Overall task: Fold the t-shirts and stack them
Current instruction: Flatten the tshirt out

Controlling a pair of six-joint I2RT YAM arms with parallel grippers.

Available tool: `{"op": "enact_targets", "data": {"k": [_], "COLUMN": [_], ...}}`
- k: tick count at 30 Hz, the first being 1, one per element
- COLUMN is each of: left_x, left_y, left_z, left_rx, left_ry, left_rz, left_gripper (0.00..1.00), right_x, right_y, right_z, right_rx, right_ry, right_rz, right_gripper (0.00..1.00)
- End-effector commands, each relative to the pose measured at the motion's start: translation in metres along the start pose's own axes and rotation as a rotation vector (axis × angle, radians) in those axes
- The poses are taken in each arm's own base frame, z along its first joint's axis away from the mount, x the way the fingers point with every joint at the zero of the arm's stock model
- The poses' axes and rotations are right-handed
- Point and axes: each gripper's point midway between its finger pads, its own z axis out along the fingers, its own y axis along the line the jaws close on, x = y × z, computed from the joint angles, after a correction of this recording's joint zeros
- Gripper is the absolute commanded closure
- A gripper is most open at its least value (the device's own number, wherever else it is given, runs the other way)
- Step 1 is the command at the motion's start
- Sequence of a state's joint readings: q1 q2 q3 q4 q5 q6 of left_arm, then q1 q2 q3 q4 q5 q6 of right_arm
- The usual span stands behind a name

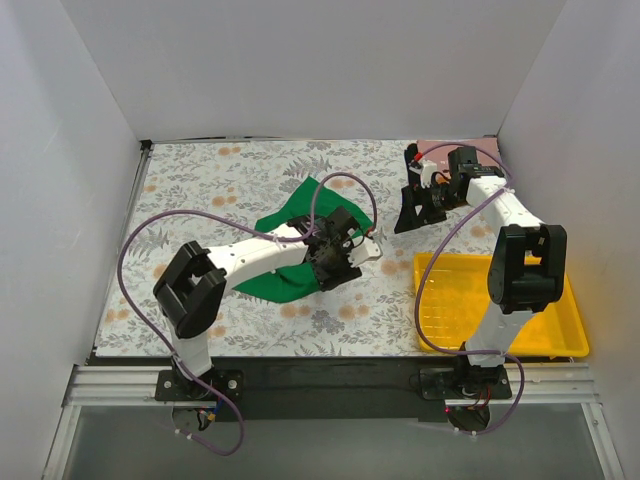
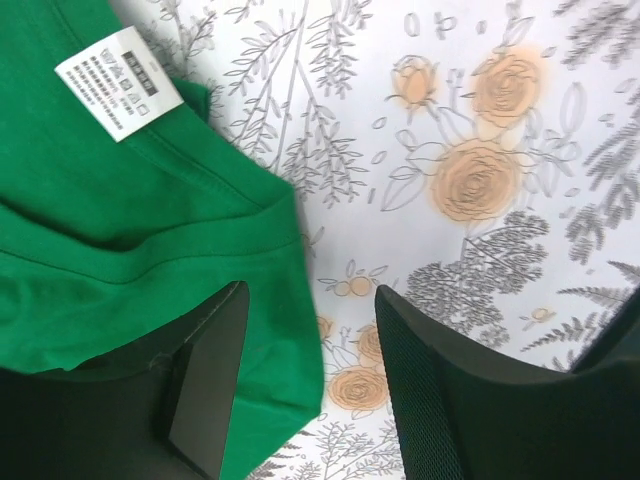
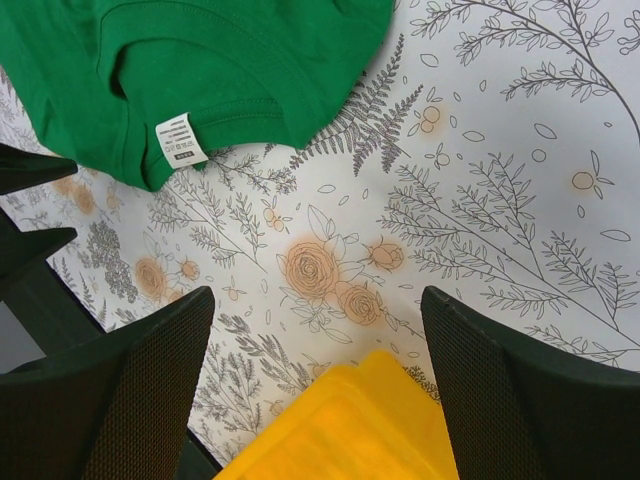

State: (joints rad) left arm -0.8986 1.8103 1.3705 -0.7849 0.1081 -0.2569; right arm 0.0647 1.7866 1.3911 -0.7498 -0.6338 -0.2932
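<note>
Jaws first: the left gripper (image 2: 310, 330) is open, one finger (image 2: 205, 390) over the green cloth and the other over bare table, and as far as I can see the cloth just lies flat with nothing pinched. Right gripper (image 3: 318, 300) is spread wide with nothing in it, hanging above the flowery table (image 1: 220, 170) with a corner of the yellow tray (image 3: 340, 420) showing between its fingers

The green t-shirt (image 1: 300, 205) sits roughly mid-table, a bit closer to the far edge than the near one. From the top camera it's a lumpy, bunched shape with one point sticking toward the far edge, and the left arm lies across it, so the near part is partly hidden. Left gripper (image 1: 372, 248) is right at the shirt's right-hand edge

Up close, the shirt (image 2: 150, 220) is plain bright green, no print. You can see a stitched seam band running along it, and the cloth is doubled over itself at the edge. A white care label (image 2: 118, 82) is flipped out in the open, text too tiny to read. The right wrist view shows the ribbed neckline, with the same label (image 3: 180, 138) hanging off it

The tray (image 1: 450, 300) is at the near right corner. A bit of pink cloth (image 1: 440, 148) peeks out at the far right corner behind the right arm, too hidden to say more
</note>
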Motion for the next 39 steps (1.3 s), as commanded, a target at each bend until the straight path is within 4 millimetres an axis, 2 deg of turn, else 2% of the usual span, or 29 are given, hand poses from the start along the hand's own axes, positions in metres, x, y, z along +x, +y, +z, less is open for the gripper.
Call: {"op": "enact_targets", "data": {"k": [1, 5, 9, 10, 12, 13, 14, 15, 16, 17, 18, 19, 20, 22, 23, 25, 26, 27, 28, 29, 30, 31, 32, 34, 35, 36, 38, 39], "left_x": [0.007, 0.014, 0.022, 0.024, 0.031, 0.031, 0.031, 0.029, 0.013, 0.007, -0.002, -0.024, -0.032, -0.032, -0.019, 0.005, 0.041, 0.063, 0.083, 0.133, 0.153, 0.177, 0.226, 0.268, 0.277, 0.288, 0.296, 0.307], "left_y": [0.011, 0.025, 0.047, 0.047, 0.05, 0.051, 0.052, 0.049, 0.051, 0.055, 0.057, 0.063, 0.083, 0.103, 0.128, 0.145, 0.159, 0.161, 0.162, 0.164, 0.163, 0.164, 0.159, 0.155, 0.152, 0.14, 0.139, 0.135], "left_z": [0.012, 0.03, 0.039, 0.041, 0.046, 0.046, 0.046, 0.044, 0.033, 0.025, 0.012, -0.006, -0.034, -0.068, -0.102, -0.129, -0.146, -0.151, -0.153, -0.147, -0.155, -0.153, -0.146, -0.141, -0.135, -0.124, -0.118, -0.115], "left_rx": [-0.047, -0.106, -0.199, -0.197, -0.205, -0.202, -0.204, -0.177, -0.173, -0.163, -0.15, -0.133, -0.157, -0.151, -0.195, -0.221, -0.255, -0.262, -0.268, -0.269, -0.296, -0.306, -0.304, -0.307, -0.308, -0.288, -0.316, -0.336], "left_ry": [0.027, 0.059, 0.1, 0.106, 0.128, 0.13, 0.129, 0.122, 0.073, 0.042, 0.012, -0.065, -0.136, -0.191, -0.228, -0.251, -0.242, -0.22, -0.197, -0.135, -0.131, -0.105, -0.052, -0.019, -0.011, 0.019, 0.028, 0.076], "left_rz": [0.005, 0.007, -0.005, -0.007, -0.008, -0.003, -0.004, -0.012, -0.02, -0.057, -0.088, -0.121, -0.208, -0.302, -0.381, -0.461, -0.544, -0.559, -0.589, -0.691, -0.707, -0.754, -0.868, -0.955, -0.97, -0.989, -0.99, -1.002], "left_gripper": [0.47, 0.47, 0.46, 0.46, 0.51, 0.68, 0.68, 0.75, 0.91, 0.97, 1.0, 1.0, 1.0, 1.0, 1.0, 1.0, 1.0, 1.0, 1.0, 1.0, 1.0, 1.0, 1.0, 1.0, 1.0, 1.0, 1.0, 1.0], "right_x": [-0.009, -0.008, -0.005, -0.006, -0.005, -0.006, -0.006, -0.007, -0.007, -0.008, -0.009, -0.009, -0.011, -0.012, -0.013, -0.012, -0.011, -0.009, -0.008, -0.008, -0.005, -0.004, -0.003, 0.0, 0.001, 0.001, 0.003, 0.004], "right_y": [0.008, 0.008, 0.009, 0.01, 0.011, 0.012, 0.012, 0.012, 0.012, 0.012, 0.012, 0.012, 0.012, 0.013, 0.013, 0.013, 0.013, 0.013, 0.013, 0.015, 0.015, 0.016, 0.021, 0.028, 0.03, 0.033, 0.039, 0.041], "right_z": [-0.01, -0.013, -0.014, -0.015, -0.017, -0.018, -0.019, -0.02, -0.02, -0.02, -0.02, -0.02, -0.021, -0.022, -0.022, -0.021, -0.021, -0.019, -0.017, -0.015, -0.011, -0.009, -0.003, 0.008, 0.013, 0.018, 0.032, 0.037], "right_rx": [-0.015, 0.001, 0.004, 0.006, 0.006, 0.009, 0.012, 0.013, 0.013, 0.015, 0.014, 0.011, 0.012, 0.014, 0.014, 0.011, 0.01, 0.003, -0.001, -0.006, -0.008, -0.01, -0.019, -0.028, -0.033, -0.037, -0.044, -0.045], "right_ry": [-0.043, -0.046, -0.044, -0.046, -0.048, -0.051, -0.053, -0.057, -0.057, -0.06, -0.059, -0.06, -0.064, -0.069, -0.069, -0.066, -0.066, -0.061, -0.057, -0.052, -0.039, -0.035, -0.024, -0.002, 0.008, 0.015, 0.046, 0.056], "right_rz": [-0.027, -0.039, -0.043, -0.045, -0.047, -0.051, -0.052, -0.055, -0.055, -0.056, -0.055, -0.055, -0.059, -0.065, -0.065, -0.067, -0.065, -0.06, -0.057, -0.061, -0.058, -0.061, -0.074, -0.092, -0.097, -0.101, -0.123, -0.128], "right_gripper": [0.1, 0.09, 0.08, 0.08, 0.08, 0.08, 0.08, 0.08, 0.07, 0.07, 0.07, 0.07, 0.07, 0.07, 0.07, 0.07, 0.07, 0.07, 0.07, 0.08, 0.08, 0.08, 0.08, 0.09, 0.09, 0.09, 0.1, 0.11]}}
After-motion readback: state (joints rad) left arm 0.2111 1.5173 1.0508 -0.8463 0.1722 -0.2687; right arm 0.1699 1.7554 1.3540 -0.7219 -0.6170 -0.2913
